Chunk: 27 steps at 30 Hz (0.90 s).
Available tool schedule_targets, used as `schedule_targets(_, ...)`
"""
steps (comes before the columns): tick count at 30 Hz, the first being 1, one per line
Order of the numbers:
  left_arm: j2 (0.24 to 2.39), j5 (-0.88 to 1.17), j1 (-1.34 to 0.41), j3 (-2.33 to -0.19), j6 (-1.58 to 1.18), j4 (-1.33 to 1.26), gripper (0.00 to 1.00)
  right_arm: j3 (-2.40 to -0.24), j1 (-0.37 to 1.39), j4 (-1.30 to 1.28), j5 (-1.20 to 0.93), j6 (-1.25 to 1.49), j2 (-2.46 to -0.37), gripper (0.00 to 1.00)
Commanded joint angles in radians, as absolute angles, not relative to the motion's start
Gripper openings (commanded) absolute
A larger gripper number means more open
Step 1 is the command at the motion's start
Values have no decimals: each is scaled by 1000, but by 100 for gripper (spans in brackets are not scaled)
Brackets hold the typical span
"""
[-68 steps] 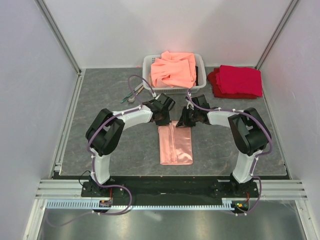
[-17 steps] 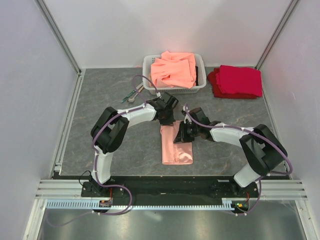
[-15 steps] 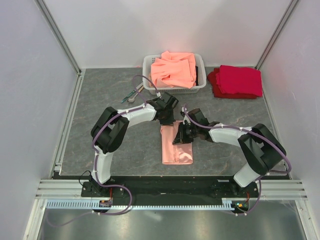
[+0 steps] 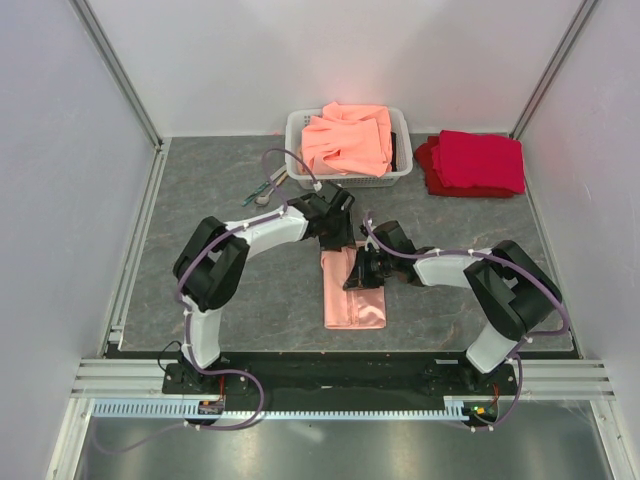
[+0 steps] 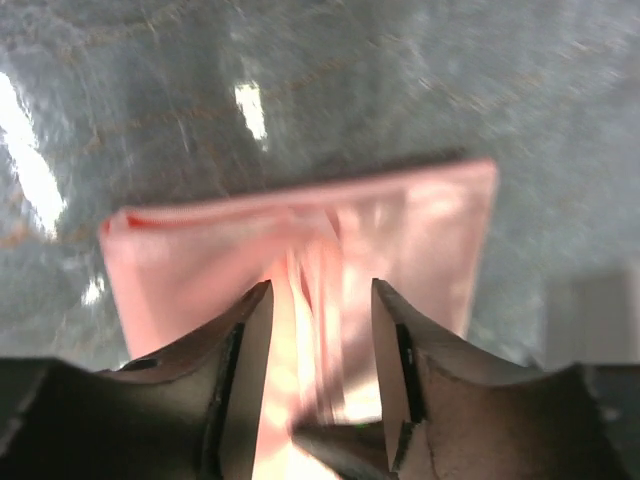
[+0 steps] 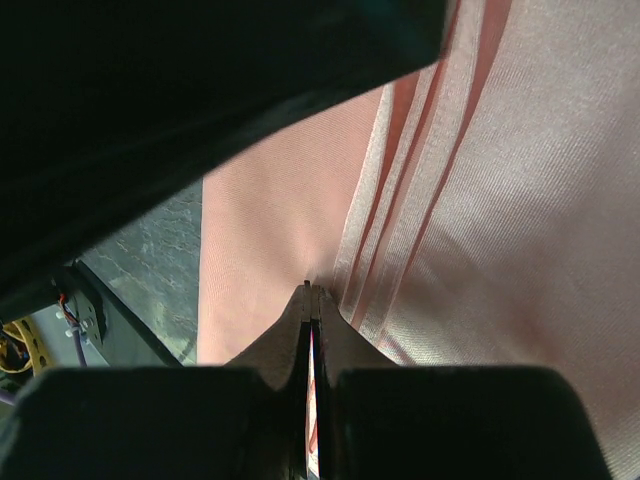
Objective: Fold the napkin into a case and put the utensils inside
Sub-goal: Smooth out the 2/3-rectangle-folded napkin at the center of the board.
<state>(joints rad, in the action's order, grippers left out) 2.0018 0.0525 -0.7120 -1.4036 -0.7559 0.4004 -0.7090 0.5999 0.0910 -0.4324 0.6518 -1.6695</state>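
Observation:
The pale-pink napkin [image 4: 356, 296] lies folded into a narrow strip at the table's middle. My left gripper [image 4: 335, 240] hovers at its far end, jaws open, with the napkin [image 5: 420, 225] below the fingertips [image 5: 262, 300] and nothing between them. My right gripper [image 4: 357, 275] is low over the strip's upper middle. In the right wrist view it [image 6: 312, 290] is shut at a stack of fold edges on the napkin [image 6: 270, 230], a thin sliver of pink showing between the pads. The utensils [image 4: 266, 187], teal-handled pieces and a silvery spoon, lie left of the basket.
A white basket [image 4: 296, 124] heaped with orange-salmon cloths [image 4: 347, 138] stands at the back centre. Deep red folded cloths [image 4: 478, 162] lie at the back right. A metal rail [image 4: 135, 245] runs along the left edge, with white walls behind and at both sides.
My left gripper has opened and let go of the napkin's far end. My right gripper has slid nearer, onto the strip's middle, and closed there.

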Motion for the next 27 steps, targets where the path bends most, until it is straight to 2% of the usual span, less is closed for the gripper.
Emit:
schedule_targets(1,1797,98,-695,-1373,-687,425,53,-681,594,89,-379,632,-1695,3)
schedule_targets(4,1697,112,-686,-1287,-672,430,41,-686,594,87,-380,635,-1683,3)
schedule_targets(5,1681,150,-681,-1232,-683,419,30,-689,592,86,-380,637,-1680,3)
schedule_targets(8,1643,289,-664,-1094,-715,313,9,-699,591,77,-382,637,-1672,3)
schedule_targets(13,1629,402,-663,-937,-767,59,6,-716,592,69,-385,634,-1680,2)
schedule_targets(27,1615,502,-660,-629,-841,-190,5,-718,592,61,-380,623,-1695,2)
